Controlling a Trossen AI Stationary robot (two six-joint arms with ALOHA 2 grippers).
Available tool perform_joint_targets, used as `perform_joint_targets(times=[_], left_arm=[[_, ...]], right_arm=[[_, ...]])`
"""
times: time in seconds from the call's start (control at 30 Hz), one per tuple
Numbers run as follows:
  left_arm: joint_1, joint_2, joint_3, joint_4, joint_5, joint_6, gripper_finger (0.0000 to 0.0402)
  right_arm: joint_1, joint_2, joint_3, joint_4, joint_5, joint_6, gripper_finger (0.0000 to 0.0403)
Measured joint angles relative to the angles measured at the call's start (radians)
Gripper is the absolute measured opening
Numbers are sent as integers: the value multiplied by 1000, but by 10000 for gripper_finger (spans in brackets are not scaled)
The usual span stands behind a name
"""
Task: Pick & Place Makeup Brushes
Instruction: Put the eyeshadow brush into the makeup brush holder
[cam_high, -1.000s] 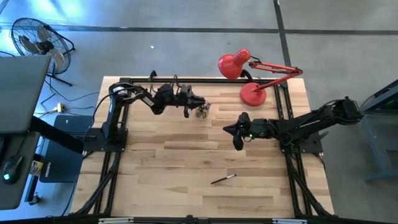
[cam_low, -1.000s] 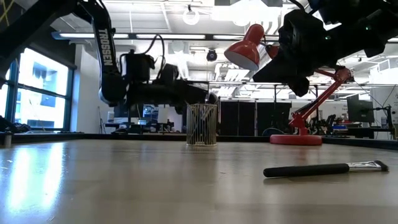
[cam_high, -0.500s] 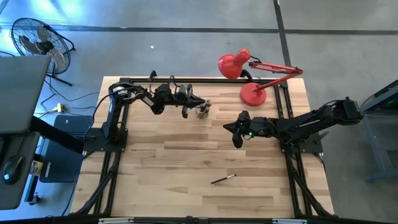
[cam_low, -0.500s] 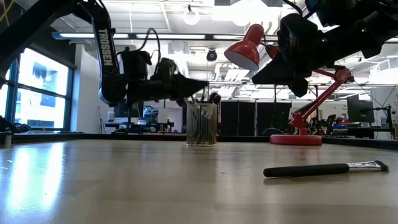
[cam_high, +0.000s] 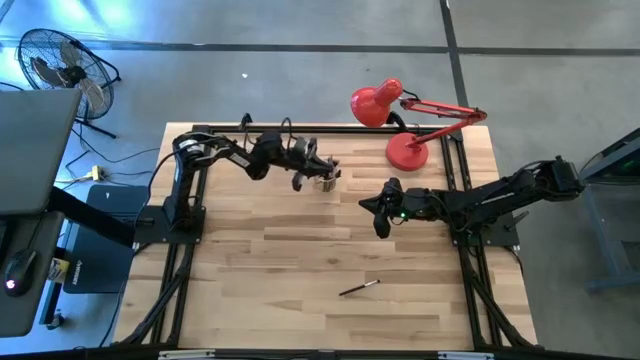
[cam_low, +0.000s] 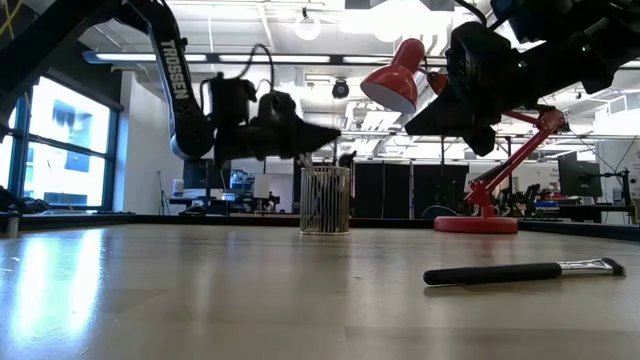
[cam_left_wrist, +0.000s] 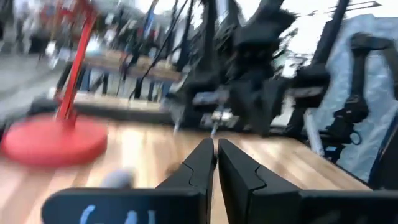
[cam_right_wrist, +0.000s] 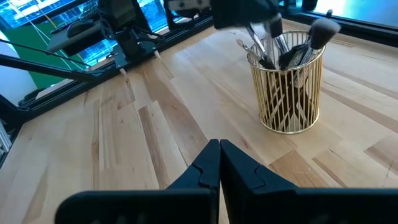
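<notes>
A gold wire cage cup (cam_right_wrist: 287, 92) near the far edge of the pale plank wooden tabletop (cam_high: 300, 270) holds several dark-handled, bristle-tipped makeup brushes (cam_right_wrist: 292, 46). One slim black brush with a silver ferrule (cam_low: 520, 271) lies flat toward the near edge. The left gripper (cam_high: 322, 165) hangs just above the cup, fingers pressed together, empty. The right gripper (cam_right_wrist: 219, 152) hovers mid-table, likewise clenched.

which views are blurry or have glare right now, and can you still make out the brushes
Left wrist view: motion-smeared, red lamp base soft, no brushes readable. Right wrist view: sharp; dark-handled makeup brushes clear in the gold wire cup. Low view: backlit, arms silhouetted, window glare on the wooden table, lone black brush crisp.
</notes>
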Motion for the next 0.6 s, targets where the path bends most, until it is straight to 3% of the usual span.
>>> perform_joint_targets(times=[0.17,0.33,0.6], left_arm=[[0,0,0,-115,-50,1,23],[1,-1,0,-99,-56,43,24],[23,-111,-2,-112,-69,117,24]], right_arm=[[0,0,0,0,0,0,0],[0,0,0,0,0,3,0],[0,0,0,-1,0,0,0]])
